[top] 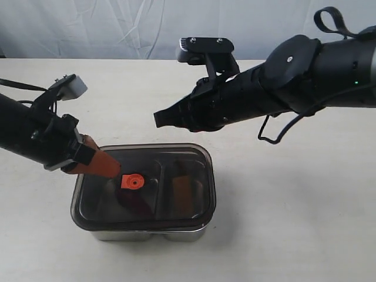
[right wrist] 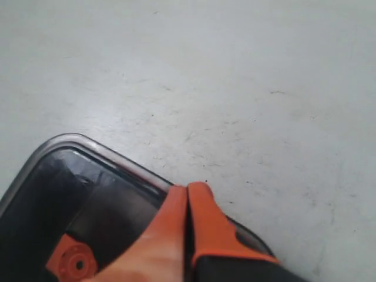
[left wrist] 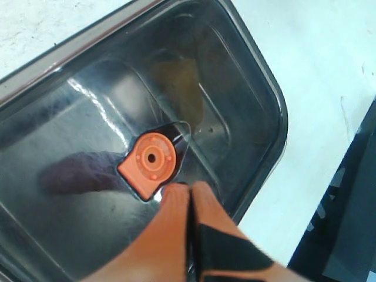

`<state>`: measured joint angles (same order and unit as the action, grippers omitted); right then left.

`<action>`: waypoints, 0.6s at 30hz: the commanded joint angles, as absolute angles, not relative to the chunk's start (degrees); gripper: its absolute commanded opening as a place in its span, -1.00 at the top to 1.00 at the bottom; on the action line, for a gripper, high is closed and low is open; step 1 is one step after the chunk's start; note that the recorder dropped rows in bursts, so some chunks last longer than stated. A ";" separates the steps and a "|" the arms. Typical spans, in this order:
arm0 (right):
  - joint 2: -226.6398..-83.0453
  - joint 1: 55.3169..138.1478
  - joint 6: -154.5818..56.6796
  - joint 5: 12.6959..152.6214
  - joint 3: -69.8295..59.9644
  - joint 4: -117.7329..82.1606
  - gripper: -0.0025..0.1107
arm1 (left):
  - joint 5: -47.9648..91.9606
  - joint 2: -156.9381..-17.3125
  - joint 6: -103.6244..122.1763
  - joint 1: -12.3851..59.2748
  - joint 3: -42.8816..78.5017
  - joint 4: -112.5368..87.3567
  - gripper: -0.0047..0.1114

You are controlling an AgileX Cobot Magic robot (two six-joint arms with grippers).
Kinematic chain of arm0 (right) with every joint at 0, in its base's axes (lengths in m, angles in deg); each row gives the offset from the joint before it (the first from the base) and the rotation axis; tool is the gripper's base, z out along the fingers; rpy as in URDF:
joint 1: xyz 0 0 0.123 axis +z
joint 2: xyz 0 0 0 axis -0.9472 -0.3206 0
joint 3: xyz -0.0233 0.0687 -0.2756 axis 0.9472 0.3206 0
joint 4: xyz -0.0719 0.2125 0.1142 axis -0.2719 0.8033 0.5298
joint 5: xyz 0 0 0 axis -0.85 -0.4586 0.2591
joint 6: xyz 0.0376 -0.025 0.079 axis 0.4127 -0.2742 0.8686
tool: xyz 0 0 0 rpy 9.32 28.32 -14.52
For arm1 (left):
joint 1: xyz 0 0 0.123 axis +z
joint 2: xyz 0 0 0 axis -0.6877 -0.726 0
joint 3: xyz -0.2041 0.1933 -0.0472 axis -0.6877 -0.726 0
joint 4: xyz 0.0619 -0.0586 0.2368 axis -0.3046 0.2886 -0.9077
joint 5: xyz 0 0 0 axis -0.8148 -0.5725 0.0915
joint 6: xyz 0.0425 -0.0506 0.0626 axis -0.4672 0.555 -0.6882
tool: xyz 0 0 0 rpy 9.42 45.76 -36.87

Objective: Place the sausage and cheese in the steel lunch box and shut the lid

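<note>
The lid (top: pixel 189 156) is on the steel lunch box (top: pixel 147 236). Through it you see the sausage (top: pixel 136 202) in the left compartment, the cheese (top: pixel 183 185) in the right. Your left hand (top: pixel 114 168): clenched, empty, tips at the lid beside the orange tab (top: pixel 132 182). Your right hand (top: pixel 158 119): clenched, empty, above the far rim.

The lid (top: pixel 188 167) is smoky dark, its central valve tab (top: pixel 132 182) orange; the steel lunch box (top: pixel 147 235) beneath it gleams silver.
</note>
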<state>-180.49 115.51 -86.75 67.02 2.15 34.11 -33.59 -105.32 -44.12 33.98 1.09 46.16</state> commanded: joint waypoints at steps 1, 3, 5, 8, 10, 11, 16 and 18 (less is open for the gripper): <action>-184.93 115.27 -80.97 67.43 0.17 26.57 0.97 | -33.92 -104.30 -44.21 33.65 1.29 45.61 0.92; -186.72 115.27 -76.93 67.06 -0.82 22.63 0.97 | -34.06 -104.30 -44.21 33.65 1.29 45.51 0.92; -187.97 115.27 -72.40 67.12 -1.25 18.39 0.97 | -34.31 -104.30 -44.21 33.65 1.29 45.37 0.92; -188.70 115.27 -67.15 68.22 -1.39 13.65 0.97 | -34.31 -104.30 -44.21 33.65 1.29 45.37 0.92; -188.73 115.27 -65.38 68.83 -1.39 11.82 0.97 | -34.31 -104.30 -44.21 33.65 1.29 45.37 0.92; -188.73 115.27 -65.12 68.94 -1.39 11.51 0.97 | -34.21 -104.30 -44.21 33.65 1.29 45.37 0.92; -188.94 115.27 -65.12 66.67 -1.39 10.27 0.97 | -33.85 -104.30 -44.21 33.65 1.29 45.37 0.92; -189.07 115.27 -65.12 64.49 -1.39 9.00 0.97 | -33.85 -104.30 -44.21 33.65 1.29 45.37 0.92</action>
